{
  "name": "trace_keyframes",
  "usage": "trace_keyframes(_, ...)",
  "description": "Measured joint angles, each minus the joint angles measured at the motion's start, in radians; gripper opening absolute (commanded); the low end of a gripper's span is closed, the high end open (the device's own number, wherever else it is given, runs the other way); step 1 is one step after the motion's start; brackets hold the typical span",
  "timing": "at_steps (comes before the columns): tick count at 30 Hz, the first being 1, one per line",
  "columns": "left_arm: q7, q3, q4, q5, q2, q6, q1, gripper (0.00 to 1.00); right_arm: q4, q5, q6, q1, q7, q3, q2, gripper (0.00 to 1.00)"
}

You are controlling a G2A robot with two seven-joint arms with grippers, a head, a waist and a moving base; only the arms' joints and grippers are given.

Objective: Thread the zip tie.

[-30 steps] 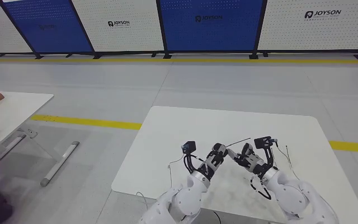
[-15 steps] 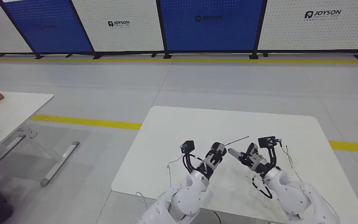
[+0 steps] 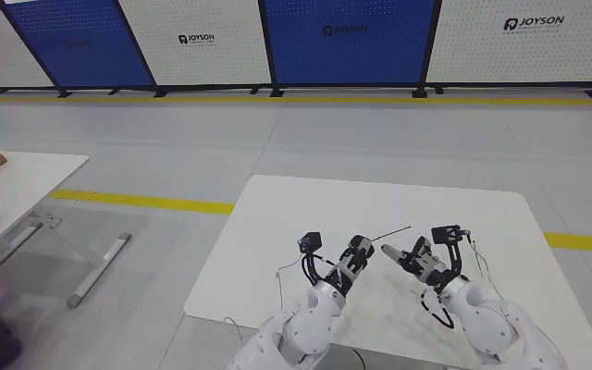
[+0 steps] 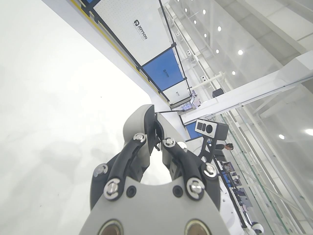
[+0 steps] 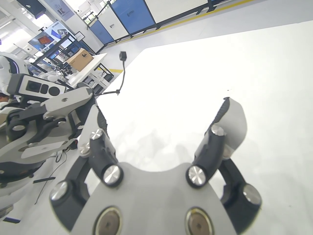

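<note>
A thin black zip tie (image 3: 393, 232) sticks out from my left gripper (image 3: 361, 246), which is shut on one end of it above the near part of the white table (image 3: 388, 199). In the left wrist view the tie (image 4: 163, 111) leaves the pinched fingertips of the left gripper (image 4: 154, 114) as a straight strip. The right wrist view shows the tie (image 5: 121, 79) bending upward to its square head, held by the left gripper (image 5: 91, 96). My right gripper (image 3: 404, 252) (image 5: 163, 111) stands open just to the right of the tie, holding nothing.
The table's front edge (image 3: 240, 319) runs close under both arms, and its far half is bare white surface. A second white table (image 3: 37, 176) stands well off to the left across the grey floor.
My right gripper has drawn back to the right, away from the left gripper and the tie. The left gripper has kept still with the tie in it.
</note>
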Motion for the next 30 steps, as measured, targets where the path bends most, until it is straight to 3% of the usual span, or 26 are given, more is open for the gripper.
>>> trace_keyframes(9, 0.000, 0.000, 0.000, 0.000, 0.000, 0.000, 0.000, 0.00, 0.009, -0.014, 0.024, 0.003, 0.026, 0.000, -0.002, 1.00)
trace_keyframes(30, 0.000, 0.000, 0.000, 0.000, 0.000, 0.000, 0.000, 0.00, 0.009, -0.014, 0.024, 0.003, 0.025, 0.000, -0.002, 1.00)
